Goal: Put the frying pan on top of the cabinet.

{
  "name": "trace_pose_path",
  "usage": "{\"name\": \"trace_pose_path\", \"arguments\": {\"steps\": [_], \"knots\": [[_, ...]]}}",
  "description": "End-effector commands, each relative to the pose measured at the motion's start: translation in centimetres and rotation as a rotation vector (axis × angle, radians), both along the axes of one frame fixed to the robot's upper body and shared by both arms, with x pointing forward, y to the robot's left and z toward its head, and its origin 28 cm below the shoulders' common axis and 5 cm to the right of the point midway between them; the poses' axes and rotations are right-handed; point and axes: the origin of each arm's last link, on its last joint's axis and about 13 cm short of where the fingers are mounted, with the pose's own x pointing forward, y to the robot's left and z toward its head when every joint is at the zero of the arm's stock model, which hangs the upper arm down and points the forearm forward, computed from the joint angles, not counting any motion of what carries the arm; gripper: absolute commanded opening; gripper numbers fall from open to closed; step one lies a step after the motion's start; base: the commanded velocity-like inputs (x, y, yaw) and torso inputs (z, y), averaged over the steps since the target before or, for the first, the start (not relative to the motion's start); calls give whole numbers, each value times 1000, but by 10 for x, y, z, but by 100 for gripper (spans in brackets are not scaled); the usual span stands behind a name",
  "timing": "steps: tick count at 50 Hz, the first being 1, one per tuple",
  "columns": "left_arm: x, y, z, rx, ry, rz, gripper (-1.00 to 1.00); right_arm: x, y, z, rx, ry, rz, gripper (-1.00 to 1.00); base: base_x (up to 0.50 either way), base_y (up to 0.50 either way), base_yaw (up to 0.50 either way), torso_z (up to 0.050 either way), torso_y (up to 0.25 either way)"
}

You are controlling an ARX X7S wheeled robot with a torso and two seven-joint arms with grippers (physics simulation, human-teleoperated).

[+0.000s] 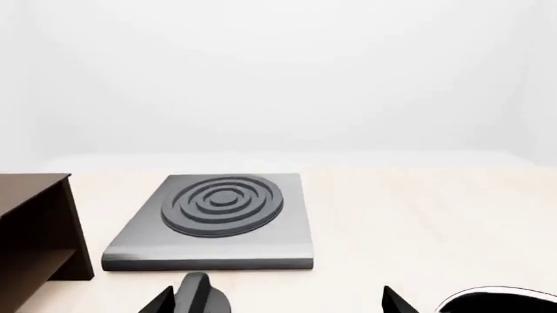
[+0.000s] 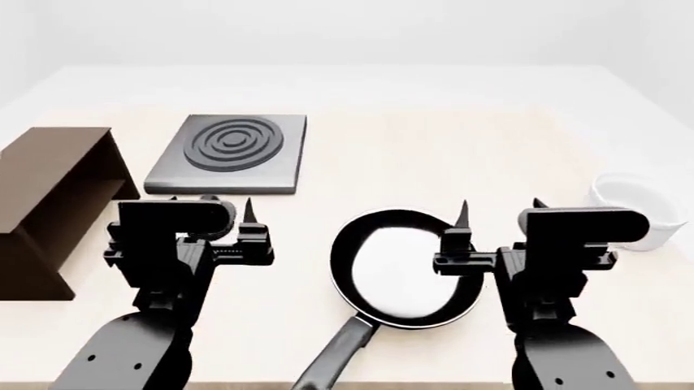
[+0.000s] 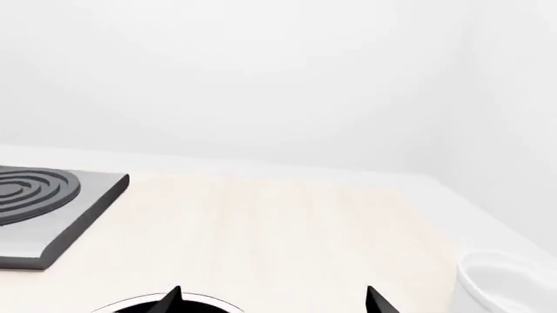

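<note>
The frying pan point(image 2: 401, 272) is black with a glossy pale inside and lies on the table between my two arms, its long handle point(image 2: 338, 353) pointing toward me. Its rim also shows in the left wrist view point(image 1: 500, 298) and in the right wrist view point(image 3: 143, 306). The dark brown cabinet point(image 2: 54, 183) stands at the far left, its open side and shelf visible in the left wrist view point(image 1: 35, 225). My left gripper point(image 1: 276, 301) is open and empty, left of the pan. My right gripper point(image 3: 271, 301) is open and empty, one fingertip point(image 2: 464, 213) over the pan's right rim.
A grey square hob point(image 2: 230, 150) with concentric rings lies beyond the left gripper, right of the cabinet; it shows in both wrist views point(image 1: 218, 215) point(image 3: 44, 208). A white bowl point(image 2: 639, 210) stands at the right edge, also in the right wrist view point(image 3: 509, 283).
</note>
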Motion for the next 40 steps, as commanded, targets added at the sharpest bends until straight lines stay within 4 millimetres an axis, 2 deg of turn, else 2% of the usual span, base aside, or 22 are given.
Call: {"name": "trace_pose_path", "arguments": {"steps": [1,20,24,25,27,30,31,32,33,34,35,40], "knots": [[0,-1,2,0,-1,-9,100,-1,-2,4,9,-5,-5,100,0,-438,0,0,0],[-3,-2,3,10,24,-25,100,-1,-3,2,-5,15,-15,100,0,0,0,0,0],[-14,1,12,47,59,-71,100,-2,-7,4,-7,17,-34,100,0,0,0,0,0],[-23,4,35,89,34,-166,100,0,-7,2,-7,23,-42,100,0,0,0,0,0],[-26,11,36,113,255,-215,100,1,-6,1,-14,24,-43,100,0,0,0,0,0],[-31,19,43,225,328,-273,100,2,-6,1,-15,29,-44,100,0,0,0,0,0],[-15,33,61,316,356,-198,100,3,-4,-1,-24,42,-36,100,0,0,0,0,0],[-20,36,81,374,280,-237,100,3,-4,-2,-26,42,-35,100,0,0,0,0,0],[-29,34,83,375,290,-245,100,3,-4,-2,-27,42,-34,100,0,0,0,0,0],[-39,25,76,355,402,-387,100,4,-4,-2,-29,43,-35,100,0,0,0,0,0],[-49,21,77,301,473,-511,100,4,-4,-2,-28,43,-35,100,0,0,0,0,0],[-51,20,78,292,487,-540,100,4,-4,-2,-27,42,-36,100,0,0,0,0,0]]}}
